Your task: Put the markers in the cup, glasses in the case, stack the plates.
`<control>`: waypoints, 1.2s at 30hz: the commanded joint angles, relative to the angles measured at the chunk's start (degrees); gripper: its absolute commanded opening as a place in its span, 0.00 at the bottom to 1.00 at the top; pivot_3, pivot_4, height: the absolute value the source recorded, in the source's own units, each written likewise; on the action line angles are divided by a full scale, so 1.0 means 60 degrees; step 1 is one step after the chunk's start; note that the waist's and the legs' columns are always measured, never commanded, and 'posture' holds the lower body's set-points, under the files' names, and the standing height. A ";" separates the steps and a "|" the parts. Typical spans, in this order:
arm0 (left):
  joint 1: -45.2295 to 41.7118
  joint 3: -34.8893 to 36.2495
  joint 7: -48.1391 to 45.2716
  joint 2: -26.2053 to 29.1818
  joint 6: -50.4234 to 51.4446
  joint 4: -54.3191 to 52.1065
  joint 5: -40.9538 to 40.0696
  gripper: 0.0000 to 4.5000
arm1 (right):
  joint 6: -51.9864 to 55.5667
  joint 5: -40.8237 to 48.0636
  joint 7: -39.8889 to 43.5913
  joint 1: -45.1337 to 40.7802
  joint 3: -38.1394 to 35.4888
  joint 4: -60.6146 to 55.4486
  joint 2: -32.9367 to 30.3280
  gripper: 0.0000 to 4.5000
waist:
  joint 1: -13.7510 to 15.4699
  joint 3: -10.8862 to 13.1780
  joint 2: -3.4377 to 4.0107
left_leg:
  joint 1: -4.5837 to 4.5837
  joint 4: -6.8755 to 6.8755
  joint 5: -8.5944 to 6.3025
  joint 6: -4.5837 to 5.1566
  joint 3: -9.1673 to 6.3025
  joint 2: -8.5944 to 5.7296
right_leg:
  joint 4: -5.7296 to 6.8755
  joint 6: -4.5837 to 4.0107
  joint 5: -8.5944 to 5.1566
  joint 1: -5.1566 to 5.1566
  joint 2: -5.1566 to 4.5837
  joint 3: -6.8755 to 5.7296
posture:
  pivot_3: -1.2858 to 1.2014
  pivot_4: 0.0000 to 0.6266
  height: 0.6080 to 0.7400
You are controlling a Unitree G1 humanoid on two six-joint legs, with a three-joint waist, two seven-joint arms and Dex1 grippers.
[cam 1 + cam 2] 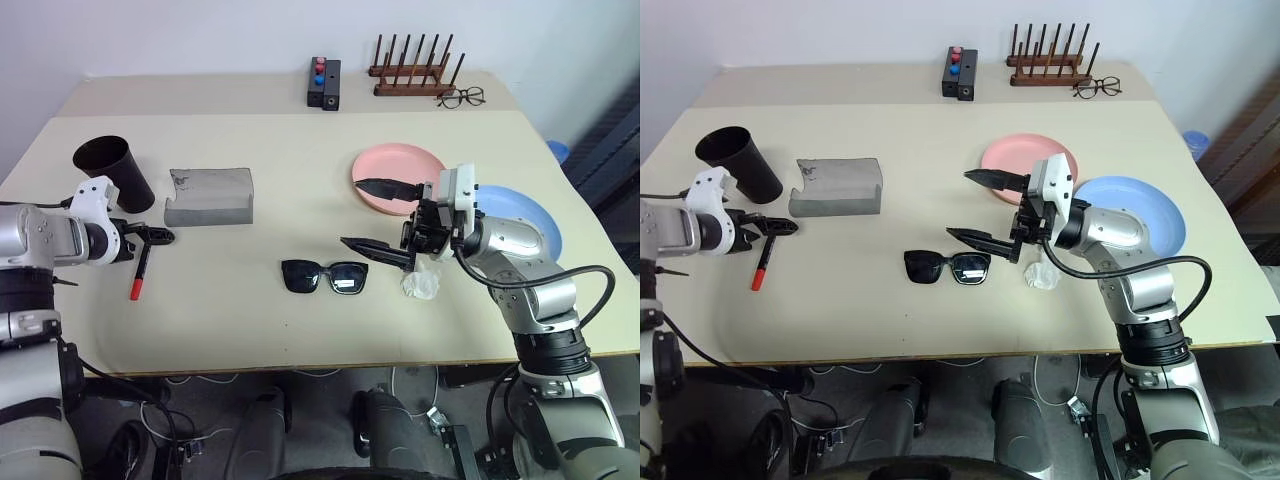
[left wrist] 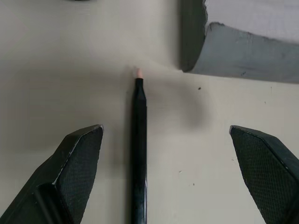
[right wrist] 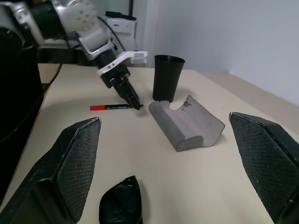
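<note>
Left eye view: two plates [image 1: 398, 163], one marker [image 1: 139, 271].

The left gripper [image 1: 160, 237] hangs with fingers spread over the marker [image 1: 139, 272], bare table [image 1: 250, 320] on both sides of the pen. Close ahead of it stand the cup [image 1: 115, 172] and the case [image 1: 209, 196], with a narrow gap between them. The middle of the table is open apart from the sunglasses [image 1: 324, 276]. The right gripper [image 1: 375, 217], jaws wide, reaches across the space between the sunglasses and the pink plate [image 1: 398, 177]; a crumpled white scrap [image 1: 421, 282] lies under its wrist, and the blue plate [image 1: 520, 215] sits behind the arm.
</note>
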 commanded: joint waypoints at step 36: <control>-0.3463 -0.3491 -0.5266 -0.0311 -0.3907 0.6744 0.4773 0.01 | -0.0202 -0.0101 -0.0760 -0.0104 -0.0151 -0.0256 0.0031 1.00 | -0.0004 0.0002 -0.0004 | -0.0013 -0.0001 0.0000 0.0002 0.0004 -0.0001 | -0.0014 0.0038 -0.0010 -0.0005 -0.0003 -0.0001 | 0.52 0.24 1.00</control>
